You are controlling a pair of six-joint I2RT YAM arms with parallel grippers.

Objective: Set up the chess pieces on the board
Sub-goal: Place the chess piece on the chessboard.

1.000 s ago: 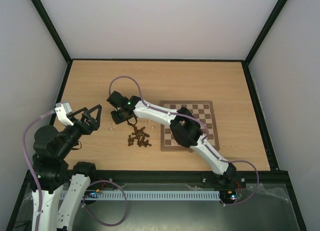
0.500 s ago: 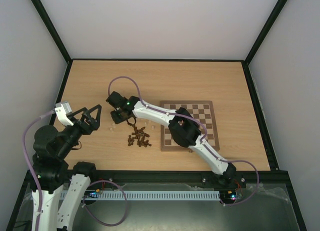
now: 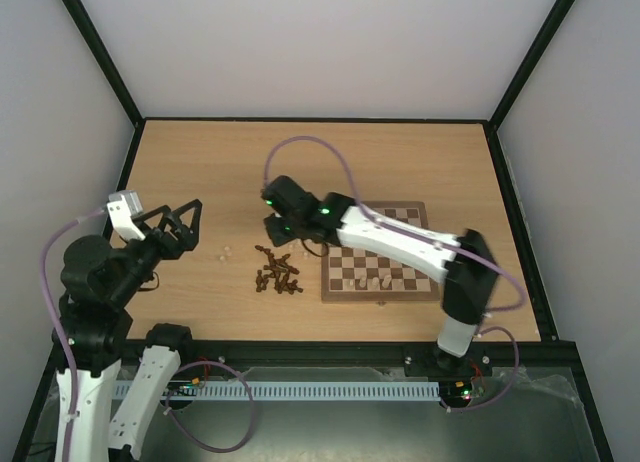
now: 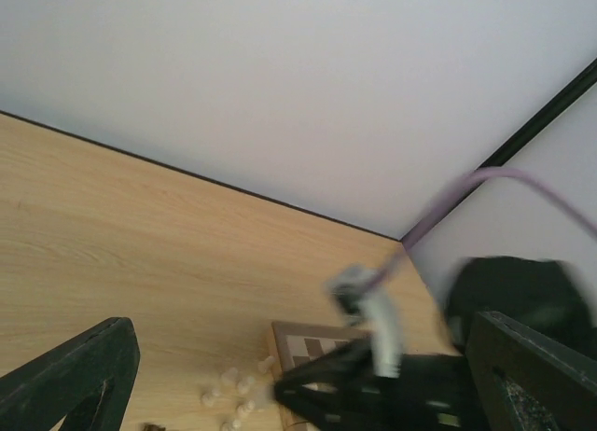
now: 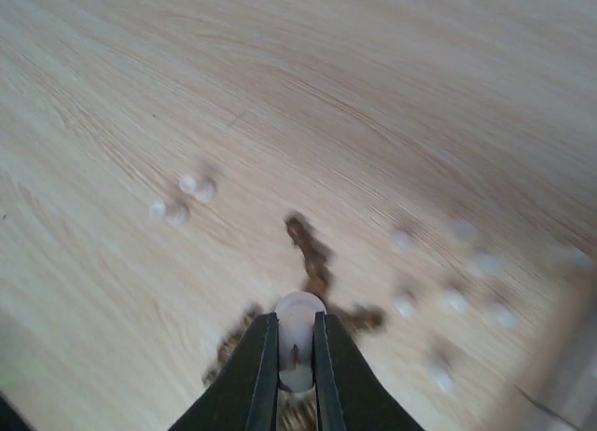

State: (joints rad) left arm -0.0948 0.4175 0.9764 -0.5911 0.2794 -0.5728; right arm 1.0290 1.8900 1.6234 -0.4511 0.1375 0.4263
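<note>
The board [image 3: 380,250] lies right of centre on the table, with a few pale chess pieces [image 3: 368,280] standing along its near row. A heap of dark chess pieces [image 3: 277,274] lies left of it, and two loose pale ones [image 3: 224,251] lie further left. My right gripper [image 3: 283,229] hovers above the dark heap. In the right wrist view it [image 5: 295,319] is shut on a pale cream piece [image 5: 298,312], over blurred dark pieces [image 5: 312,254]. My left gripper [image 3: 183,229] is open and holds nothing. Its wrist view shows the board corner [image 4: 300,341] and pale pieces [image 4: 231,392].
The right arm's white forearm [image 3: 400,240] stretches across the board's far left part. Black frame posts and white walls enclose the table; its back edge [image 3: 315,121] runs below the wall. Scattered pale pieces [image 5: 452,296] lie right of the dark heap.
My right gripper closed on a pale piece near the loose ones at left, then swung right with it to above the dark heap. The left arm shifted slightly.
</note>
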